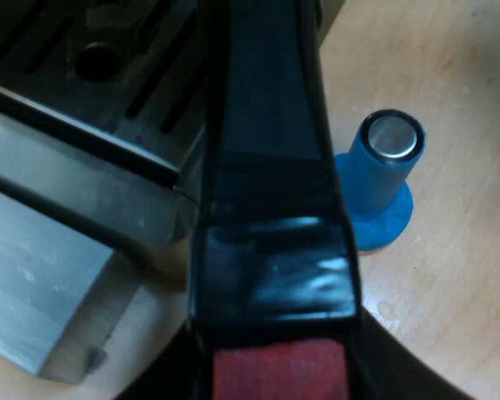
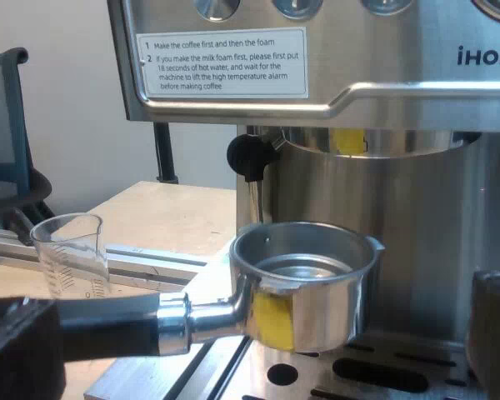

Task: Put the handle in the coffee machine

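The metal holder [image 2: 304, 283] hangs level just under the espresso machine's [image 2: 383, 75] brew head [image 2: 358, 142], above the drip tray [image 2: 375, 375], with its basket free of the head. Its dark handle [image 1: 271, 125] runs away from the left wrist camera toward the tray [image 1: 108, 58]. The handle's red end [image 1: 279, 375] sits in my left gripper [image 1: 275, 379], which is shut on it. My right gripper [image 2: 258, 333] faces the machine's front and is open. Its fingers [image 2: 496, 333] stand wide apart on either side of the holder and touch nothing.
A blue tamper [image 1: 379, 179] stands upright on the wooden table beside the drip tray. A measuring glass [image 2: 69, 254] stands by an aluminium rail [image 2: 150, 262] near the handle. The black steam knob [image 2: 248, 156] juts out next to the brew head.
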{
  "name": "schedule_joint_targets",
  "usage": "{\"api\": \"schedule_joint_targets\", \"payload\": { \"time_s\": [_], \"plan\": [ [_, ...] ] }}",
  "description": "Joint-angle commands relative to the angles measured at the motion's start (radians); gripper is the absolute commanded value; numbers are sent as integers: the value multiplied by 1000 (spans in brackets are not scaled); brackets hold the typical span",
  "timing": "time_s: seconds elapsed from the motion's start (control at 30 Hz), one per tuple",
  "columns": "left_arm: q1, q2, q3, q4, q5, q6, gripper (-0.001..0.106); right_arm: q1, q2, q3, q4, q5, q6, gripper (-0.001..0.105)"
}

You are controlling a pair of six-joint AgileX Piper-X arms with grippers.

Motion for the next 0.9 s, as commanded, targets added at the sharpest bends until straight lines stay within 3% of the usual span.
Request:
{"api": "schedule_joint_targets", "payload": {
  "time_s": [0.03, 0.5, 0.57, 0.63, 0.9],
  "plan": [
    [-5, 16, -44, 6, 60, 24, 1, 1, -2, -1, -14, 2, -8, 105],
    [-39, 52, -60, -40, 72, -47, 1, 1, -2, -1, -14, 2, -8, 105],
    [-81, 52, -60, -78, 51, -117, 1, 1, -2, -1, -14, 2, -8, 105],
    [-91, 52, -60, -103, 51, -136, 1, 1, -2, -1, -14, 2, -8, 105],
    [-96, 55, -79, -144, 33, -134, 1, 1, -2, -1, -14, 2, -8, 105]
  ]
}}
